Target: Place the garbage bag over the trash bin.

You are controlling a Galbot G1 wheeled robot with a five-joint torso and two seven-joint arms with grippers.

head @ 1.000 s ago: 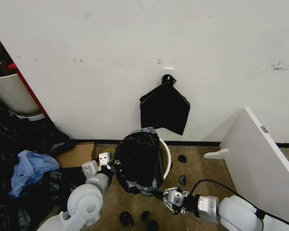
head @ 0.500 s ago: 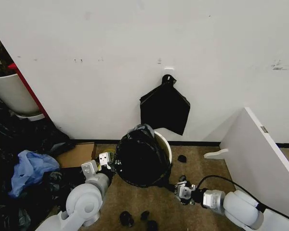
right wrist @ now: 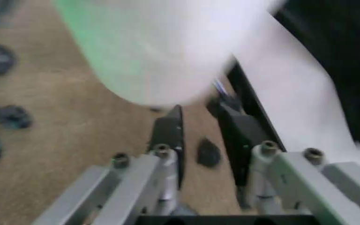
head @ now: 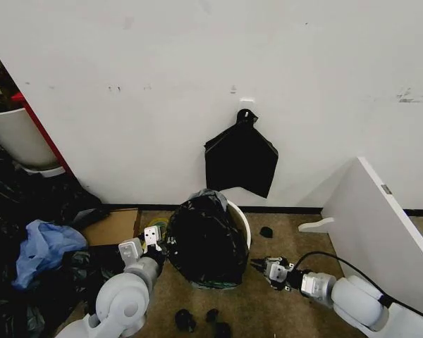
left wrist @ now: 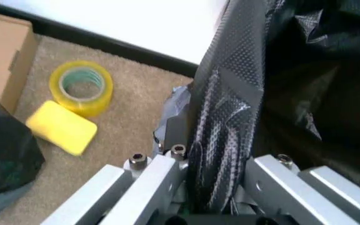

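Now left gripper point(left wrist: 214, 187) pinching garbage bag point(head: 206, 239) over trash bin point(head: 241, 215), right gripper point(head: 257, 266) parted, empty.

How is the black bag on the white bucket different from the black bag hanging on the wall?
The garbage bag is bulky, wrinkled and draped over the trash bin; the hanging black bag is flat and smooth. The garbage bag sits at floor level, gripped by the left gripper, while the hanging bag dangles by its knotted top, with no gripper holding it. The right gripper is open beside the bin. Both bags are black plastic.
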